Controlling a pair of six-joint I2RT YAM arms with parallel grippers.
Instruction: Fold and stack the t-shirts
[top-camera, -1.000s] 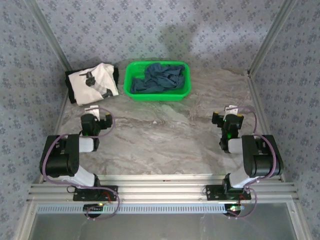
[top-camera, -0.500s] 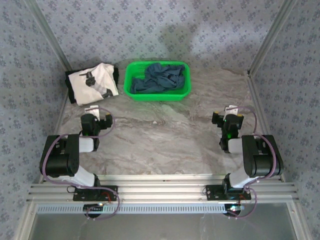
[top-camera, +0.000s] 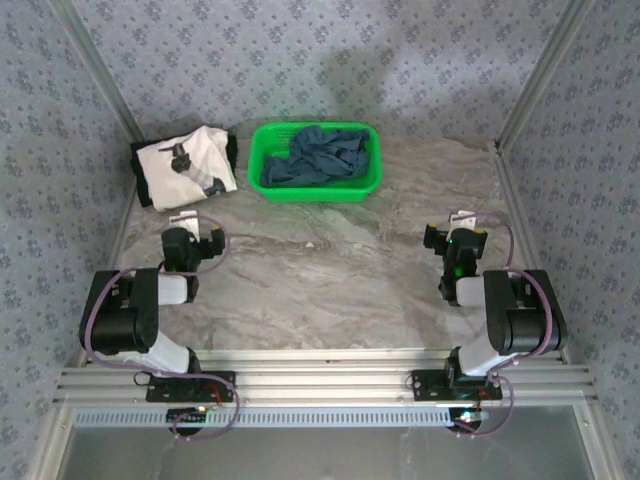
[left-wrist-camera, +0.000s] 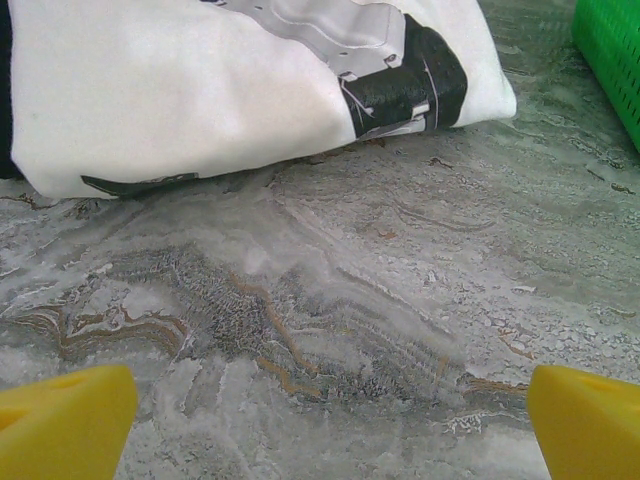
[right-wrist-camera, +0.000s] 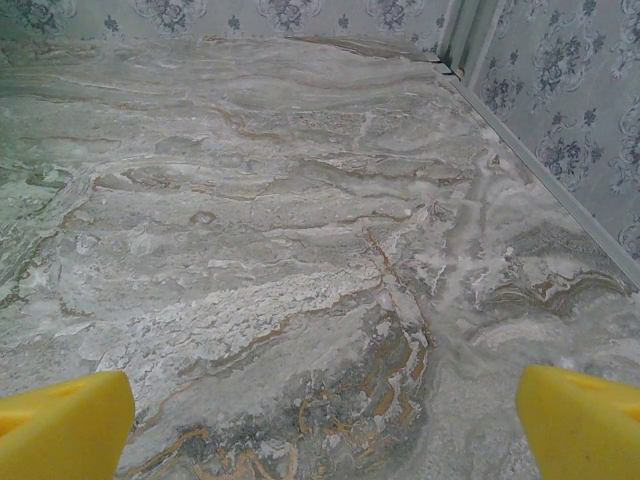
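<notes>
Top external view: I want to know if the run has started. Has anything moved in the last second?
Nothing visibly changed. The white t-shirt stays at the far left, the blue t-shirt stays crumpled in the green basket, and the jaws on both sides stay open.

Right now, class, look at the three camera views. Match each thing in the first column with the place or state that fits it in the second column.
Column A
1. white printed t-shirt
2. dark blue t-shirt
3. green basket
4. right gripper

Column B
a. crumpled inside the basket
b. open, holding nothing, over the bare table
c. lying on the table, left of the basket
d. at the back of the table, near the middle

Pairs: 1-c, 2-a, 3-d, 4-b
</notes>
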